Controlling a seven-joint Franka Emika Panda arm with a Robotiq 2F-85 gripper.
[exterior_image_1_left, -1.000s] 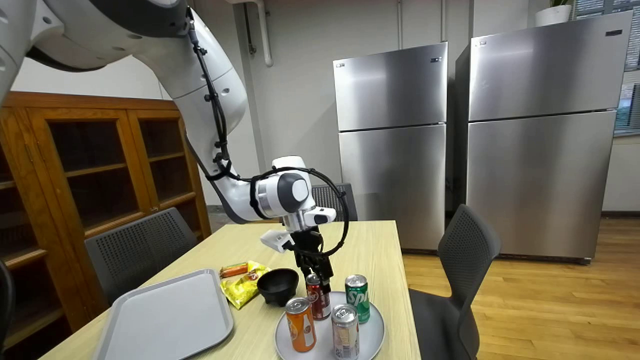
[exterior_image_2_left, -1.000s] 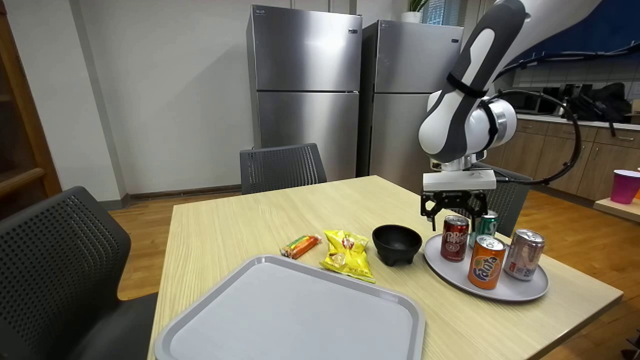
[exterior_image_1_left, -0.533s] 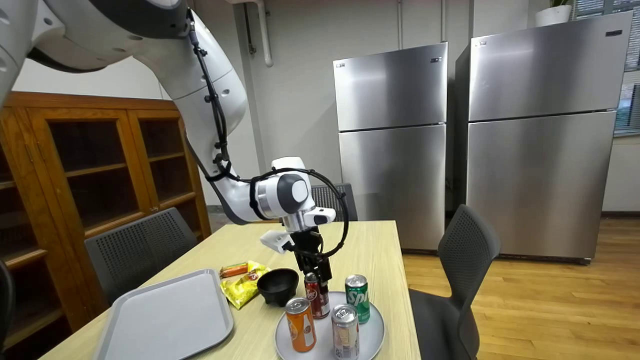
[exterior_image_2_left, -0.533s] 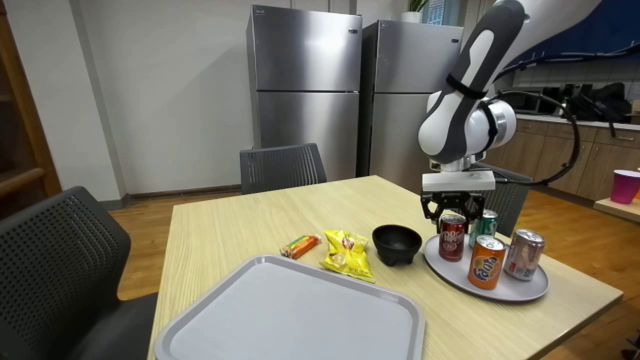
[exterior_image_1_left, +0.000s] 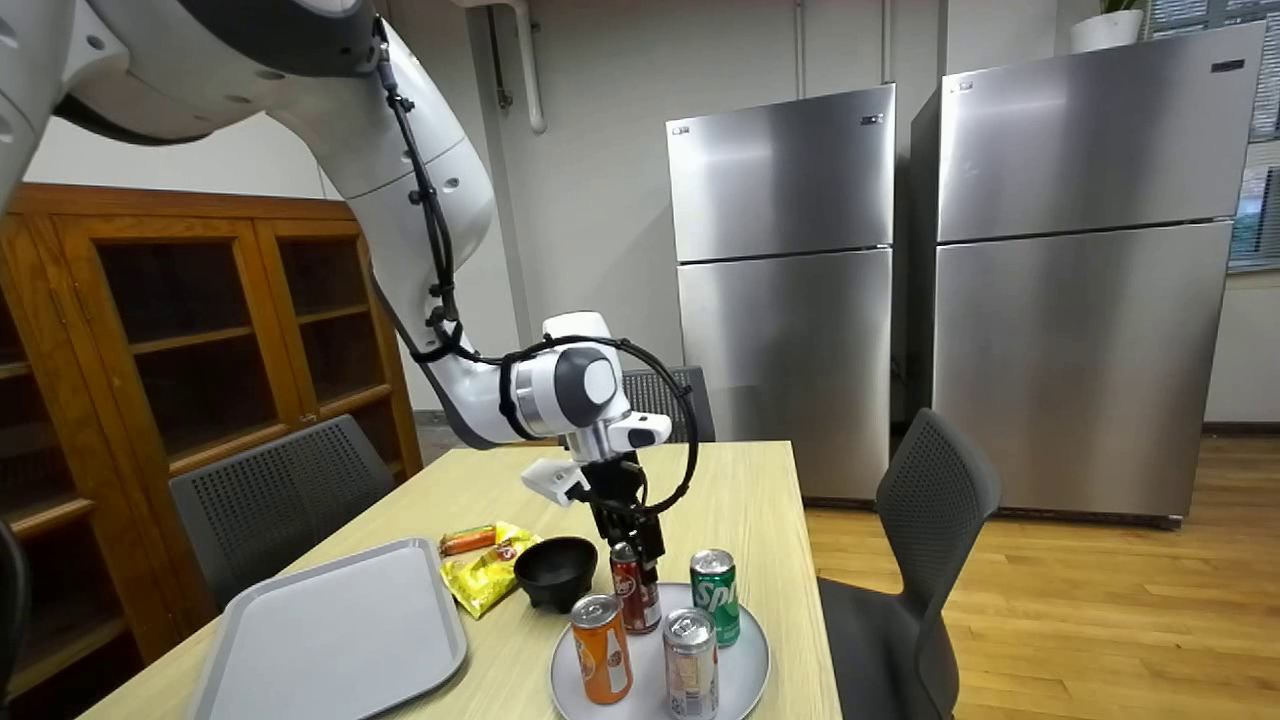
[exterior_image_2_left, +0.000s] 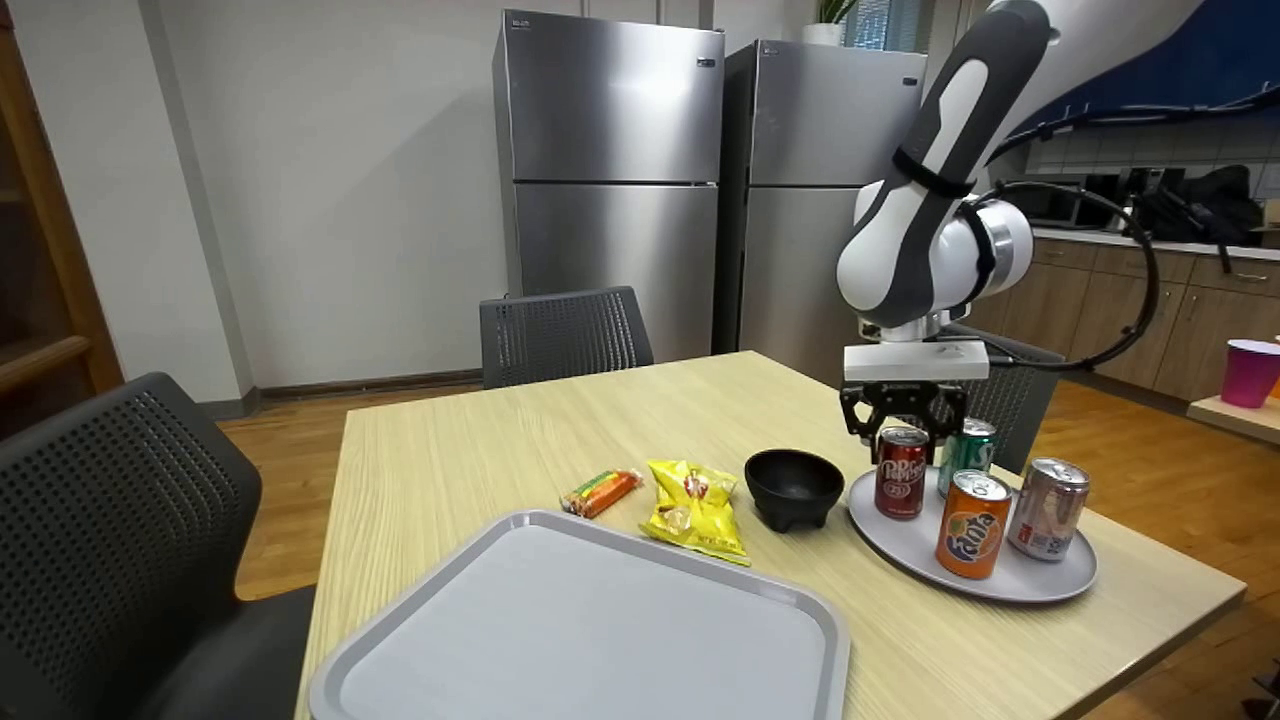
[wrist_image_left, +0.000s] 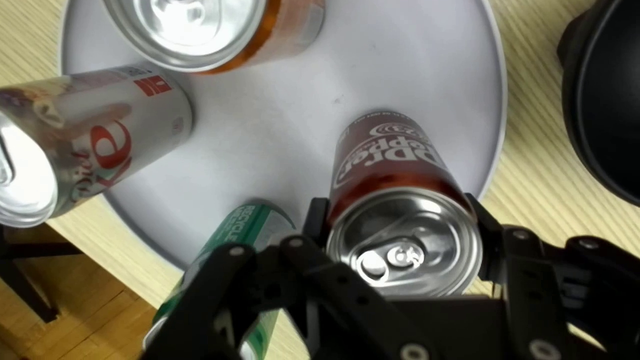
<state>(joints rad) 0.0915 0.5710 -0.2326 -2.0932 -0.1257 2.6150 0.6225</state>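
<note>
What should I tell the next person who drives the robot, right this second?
Hand: closed on the Dr Pepper can, near its top.
Where: that can is upright, on or just above the plate; I can't tell which. The Fanta can, green can and silver can stand on the plate. The black bowl sits beside it, the grey tray farther off.
Done: Dr Pepper can gripped.
Left: it isn't released yet; the other three cans are ungripped.
</note>
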